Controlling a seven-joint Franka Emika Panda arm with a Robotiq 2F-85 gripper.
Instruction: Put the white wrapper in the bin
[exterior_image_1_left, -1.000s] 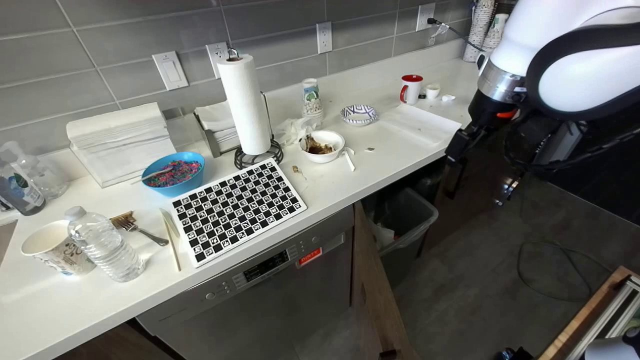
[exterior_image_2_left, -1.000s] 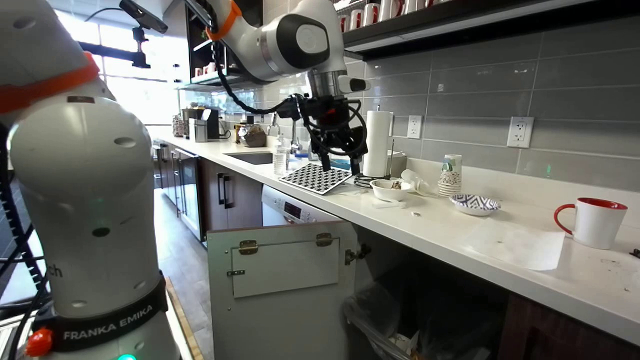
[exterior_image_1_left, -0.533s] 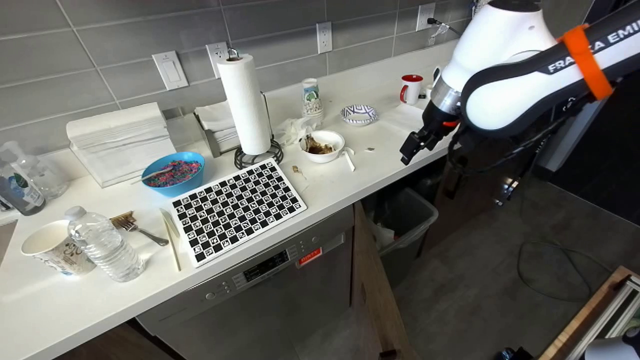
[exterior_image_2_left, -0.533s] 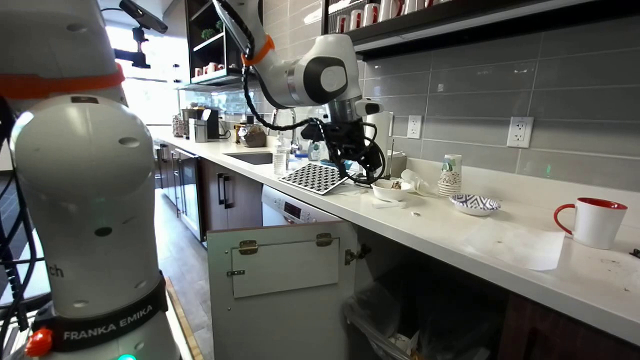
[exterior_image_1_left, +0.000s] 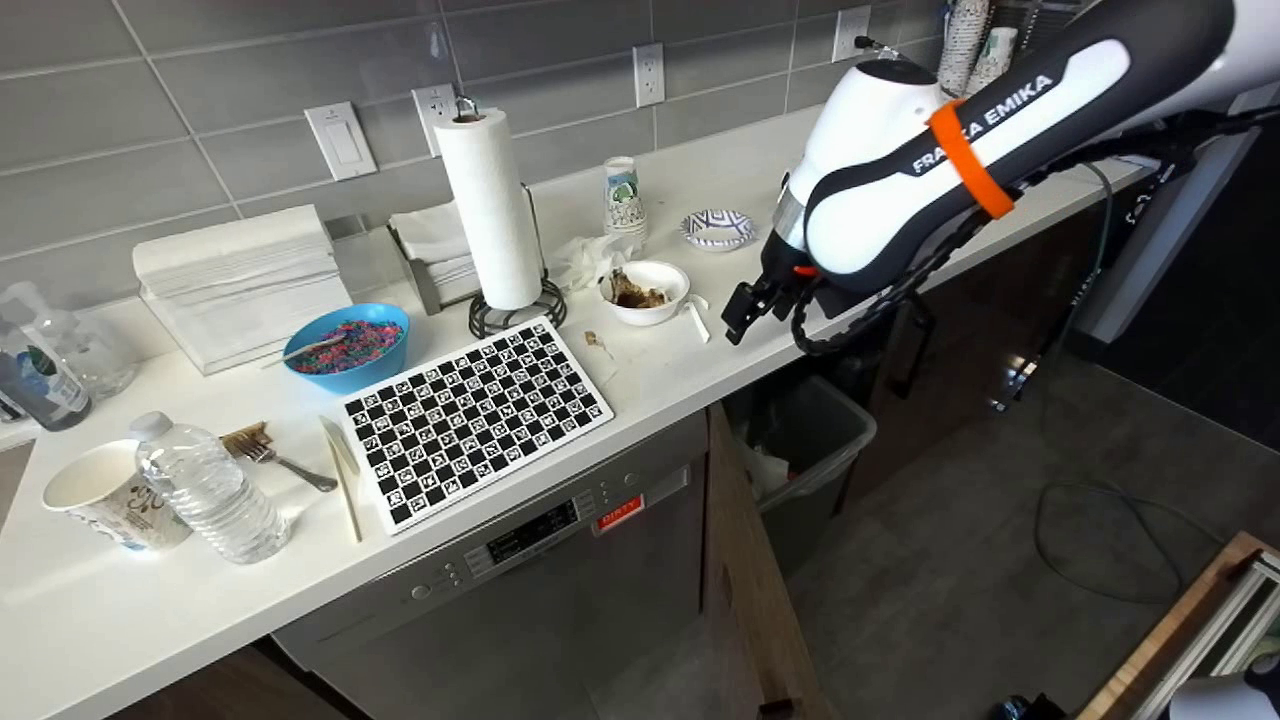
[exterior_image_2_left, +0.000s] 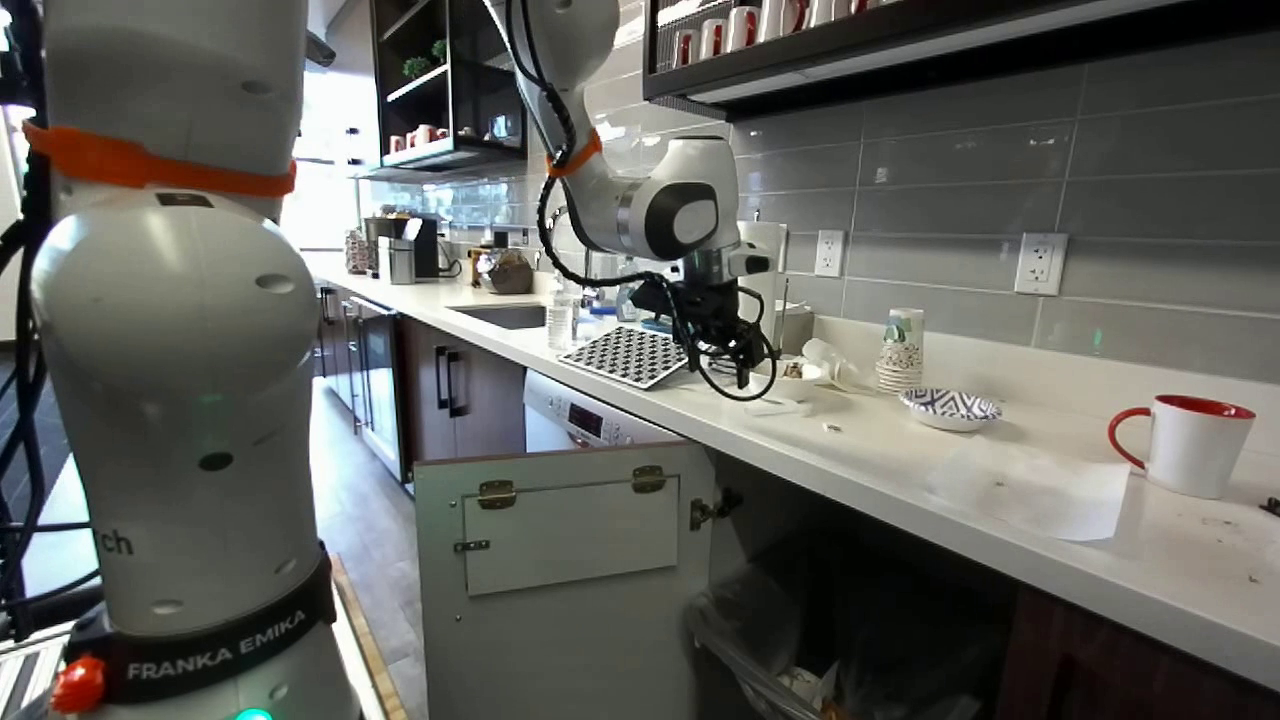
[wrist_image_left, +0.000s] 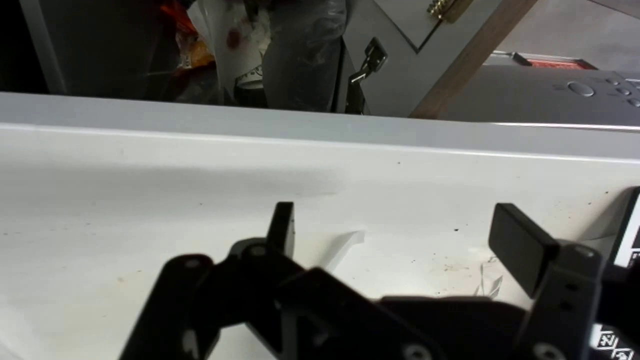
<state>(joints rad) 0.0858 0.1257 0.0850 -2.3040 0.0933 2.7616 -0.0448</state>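
Claw (wrist_image_left: 400, 227) hangs over the worktop (exterior_image_1_left: 650, 372) near its front edge, fingers (wrist_image_left: 520, 247) spread super wide. Bin (exterior_image_1_left: 825, 428) sits down below that edge, white bowl (exterior_image_1_left: 642, 317) farther back.

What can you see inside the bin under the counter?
In the bin, the wrist view shows a red-orange scrap and a stained white piece. The countertop hides part of the inside; whatever lies beneath those pieces is covered.

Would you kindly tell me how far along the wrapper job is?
Done: the cabinet door stands open, exposing the bin. In hand: nothing yet; the open claw hovers over the counter, near what is probably the white wrapper. Left: gripping it and dropping it into the bin.
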